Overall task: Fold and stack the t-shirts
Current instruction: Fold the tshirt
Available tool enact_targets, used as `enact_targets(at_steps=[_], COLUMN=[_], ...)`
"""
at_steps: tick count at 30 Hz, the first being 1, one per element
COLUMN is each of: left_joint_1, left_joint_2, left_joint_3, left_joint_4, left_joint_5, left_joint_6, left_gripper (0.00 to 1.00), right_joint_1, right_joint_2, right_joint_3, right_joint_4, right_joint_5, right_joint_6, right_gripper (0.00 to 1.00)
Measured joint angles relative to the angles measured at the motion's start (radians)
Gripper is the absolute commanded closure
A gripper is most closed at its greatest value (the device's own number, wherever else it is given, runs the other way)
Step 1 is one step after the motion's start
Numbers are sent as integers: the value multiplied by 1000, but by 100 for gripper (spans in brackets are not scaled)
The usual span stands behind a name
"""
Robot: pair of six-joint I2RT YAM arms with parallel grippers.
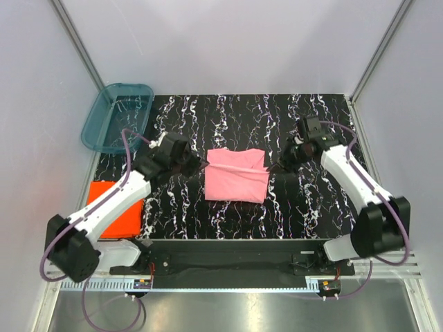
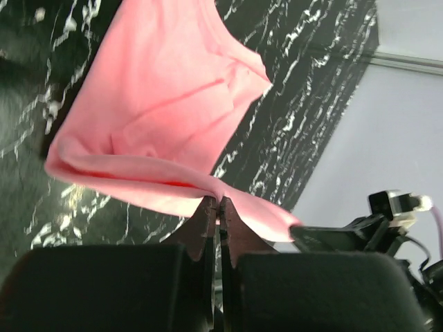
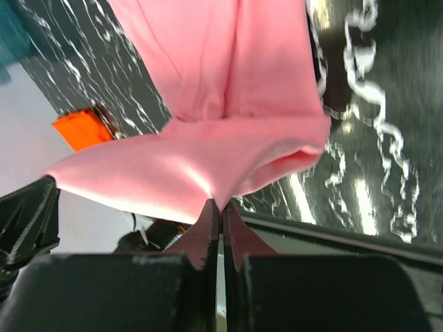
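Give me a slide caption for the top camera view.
Left gripper and right gripper pinch opposite edges of the pink t-shirt; orange-red t-shirt lies at left.

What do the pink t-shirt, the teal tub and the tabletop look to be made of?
Pink t-shirt: soft matte cloth, probably a cotton knit; it drapes and creases loosely.
Teal tub: glossy translucent plastic, with see-through walls and bright glints.
Tabletop: black with white marble-like veins, smooth and shiny under glare. Whether it is real stone or a printed laminate cannot be told.
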Motion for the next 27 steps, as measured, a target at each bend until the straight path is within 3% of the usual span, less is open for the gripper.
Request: enact_targets(at_steps=[11, 27], left_joint_1=[185, 282], left_joint_2=[334, 652], left_joint_3=[205, 392], left_joint_4=[36, 86], left_joint_5=[178, 327], left_joint_6=[154, 257], left_gripper=[100, 97], right_joint_1=[-121, -172], right_joint_2=[358, 646], right_joint_3=[281, 471], right_joint_4=[8, 13], right_joint_5=[-143, -215], right_joint_6=[-100, -158], right_gripper=[100, 99])
